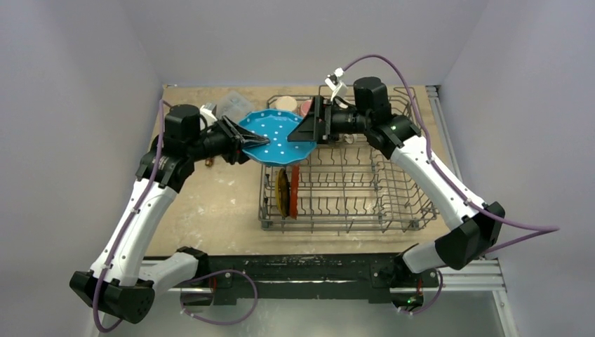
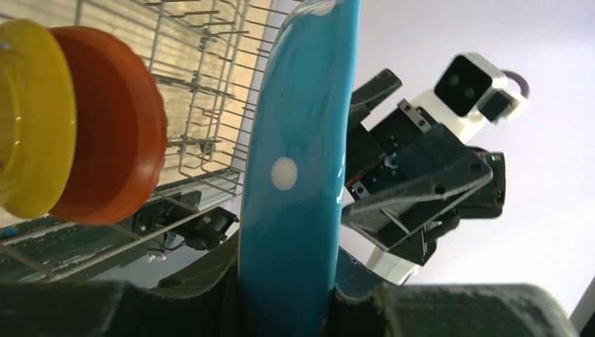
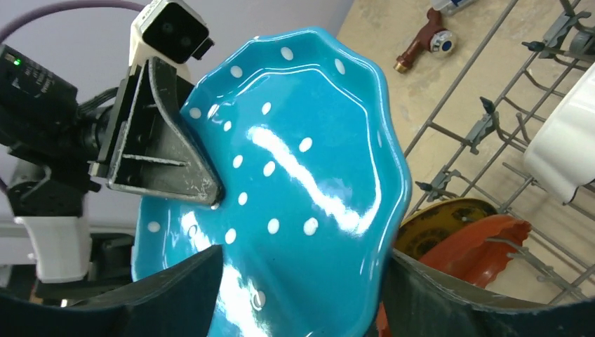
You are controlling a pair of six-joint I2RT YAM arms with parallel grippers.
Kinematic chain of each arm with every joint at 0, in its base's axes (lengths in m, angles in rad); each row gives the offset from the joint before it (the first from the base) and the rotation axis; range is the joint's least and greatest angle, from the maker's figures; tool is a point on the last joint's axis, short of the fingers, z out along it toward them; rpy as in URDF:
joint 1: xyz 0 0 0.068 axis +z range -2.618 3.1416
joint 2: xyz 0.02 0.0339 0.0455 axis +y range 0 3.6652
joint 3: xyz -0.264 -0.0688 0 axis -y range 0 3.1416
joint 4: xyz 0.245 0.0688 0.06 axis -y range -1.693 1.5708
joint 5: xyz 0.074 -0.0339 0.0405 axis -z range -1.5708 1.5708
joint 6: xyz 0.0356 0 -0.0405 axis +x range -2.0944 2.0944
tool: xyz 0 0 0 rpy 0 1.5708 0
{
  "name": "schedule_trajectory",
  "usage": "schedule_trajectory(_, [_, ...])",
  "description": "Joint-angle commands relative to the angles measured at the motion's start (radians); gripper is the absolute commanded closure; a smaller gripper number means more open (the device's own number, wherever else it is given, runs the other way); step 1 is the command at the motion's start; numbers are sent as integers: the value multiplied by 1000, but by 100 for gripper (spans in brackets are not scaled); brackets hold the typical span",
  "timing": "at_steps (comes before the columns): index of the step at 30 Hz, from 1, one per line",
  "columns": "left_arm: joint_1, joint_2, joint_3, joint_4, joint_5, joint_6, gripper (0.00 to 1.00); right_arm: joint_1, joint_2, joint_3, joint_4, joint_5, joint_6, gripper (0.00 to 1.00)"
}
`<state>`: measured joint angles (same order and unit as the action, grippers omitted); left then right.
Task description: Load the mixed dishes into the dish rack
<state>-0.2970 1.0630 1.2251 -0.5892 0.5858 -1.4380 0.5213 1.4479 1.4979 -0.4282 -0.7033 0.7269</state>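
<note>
Slotting the blue plate (image 1: pixel 277 139) is in hand: it hangs over the dish rack (image 1: pixel 365 203) at its far-left corner. The left gripper (image 1: pixel 241 140) pinches its left rim, and the right gripper (image 1: pixel 309 128) has its jaws spread around the right rim. Next, it likely needs tipping upright between tines beside the orange plate (image 1: pixel 295 188).

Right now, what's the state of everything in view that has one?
blue plate: held in the air, tilted, between the two arms
left fingers: shut on the blue plate's rim
right fingers: open, spread either side of the blue plate
orange plate: upright in the tines
yellow plate: upright beside the orange plate
dish rack: partly loaded
</note>
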Motion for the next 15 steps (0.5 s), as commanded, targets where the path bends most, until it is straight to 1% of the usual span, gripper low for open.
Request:
schedule_trajectory(1, [-2, -17, 82, -29, -39, -72, 100, 11, -36, 53, -65, 27, -136, 19])
schedule_trajectory(6, [-1, -25, 74, -31, -40, -95, 100, 12, -40, 63, -95, 41, -173, 13])
schedule_trajectory(7, [-1, -27, 72, -32, -40, -101, 100, 11, -45, 68, -115, 62, -188, 9])
schedule_trajectory(10, [-1, -25, 71, -36, -30, -116, 100, 12, -61, 110, -187, 163, -284, 2])
schedule_trajectory(15, [2, -21, 79, -75, -27, -111, 100, 12, -72, 225, -321, 346, -471, 1])
